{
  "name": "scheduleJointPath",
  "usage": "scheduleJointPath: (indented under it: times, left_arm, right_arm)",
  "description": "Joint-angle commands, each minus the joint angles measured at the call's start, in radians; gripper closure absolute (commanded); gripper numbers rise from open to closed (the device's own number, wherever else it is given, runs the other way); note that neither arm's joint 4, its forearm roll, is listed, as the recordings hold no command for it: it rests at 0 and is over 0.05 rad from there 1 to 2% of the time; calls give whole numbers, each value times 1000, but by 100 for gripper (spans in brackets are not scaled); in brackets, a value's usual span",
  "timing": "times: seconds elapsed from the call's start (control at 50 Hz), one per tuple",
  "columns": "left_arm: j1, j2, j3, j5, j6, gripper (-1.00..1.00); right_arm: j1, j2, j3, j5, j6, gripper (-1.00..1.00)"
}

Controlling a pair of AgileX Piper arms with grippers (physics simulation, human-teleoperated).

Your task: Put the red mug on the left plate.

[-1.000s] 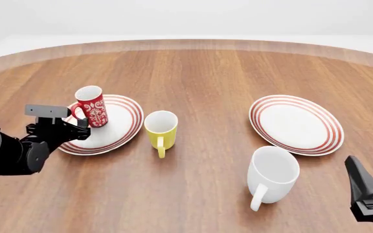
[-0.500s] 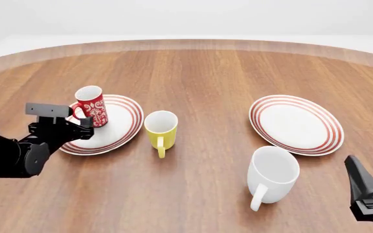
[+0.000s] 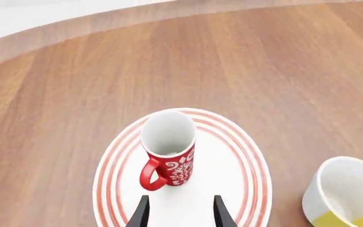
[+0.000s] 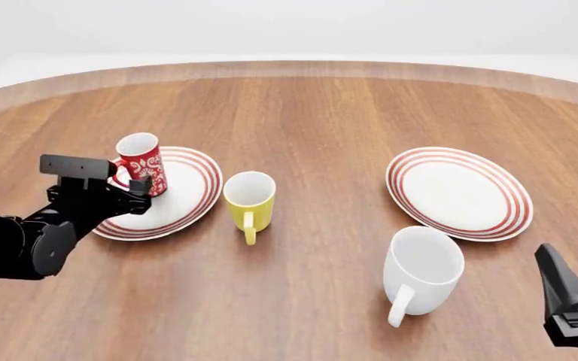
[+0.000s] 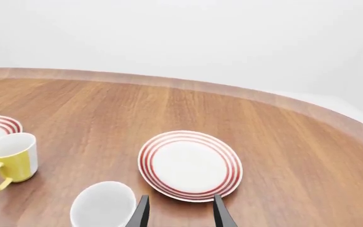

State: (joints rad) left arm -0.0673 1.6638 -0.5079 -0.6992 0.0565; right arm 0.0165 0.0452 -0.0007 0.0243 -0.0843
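The red mug (image 4: 141, 164) stands upright on the left plate (image 4: 190, 201), at the left of the front view, on the plate's far left part near the rim. Its handle points toward the near left, and its white inside shows from above. In the left wrist view the red mug (image 3: 168, 147) sits in the middle of the frame, on the plate's (image 3: 238, 165) white center, with its handle turned toward the camera side.

The left gripper (image 4: 129, 197) is at the left edge of the front view, just in front of the mug and over the plate's near left rim. In the left wrist view its two fingertips (image 3: 139, 215) stand apart at the bottom of the frame, with nothing between them; the mug is just beyond them and they are not touching it. The left gripper (image 3: 180, 216) is spread wide and holds nothing.

The yellow mug (image 4: 249, 200) stands just right of the left plate, its handle toward the viewer. The white mug (image 4: 424, 271) is at the lower right of the front view, near the right plate (image 4: 459, 192).

The right gripper (image 5: 180, 215) shows in the right wrist view at the bottom edge, its fingers parted and empty, above the table (image 5: 295, 156). In the front view, part of the right arm sits in the bottom right corner.
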Motion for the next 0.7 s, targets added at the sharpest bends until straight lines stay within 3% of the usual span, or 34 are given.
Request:
scheduleJointPath:
  times: [0.02,0.3,0.7]
  left_arm:
    - [-26,-50,15,21,-8,-100]
    - [-80,-118,44,36,-44,-100]
    - [-172,-234,68,80,-78,-100]
  right_arm:
    - [-1,-23,0,24,0,-100]
    - [1,49,0,-47,-3,-100]
    - [1,55,0,-53,-5,-100]
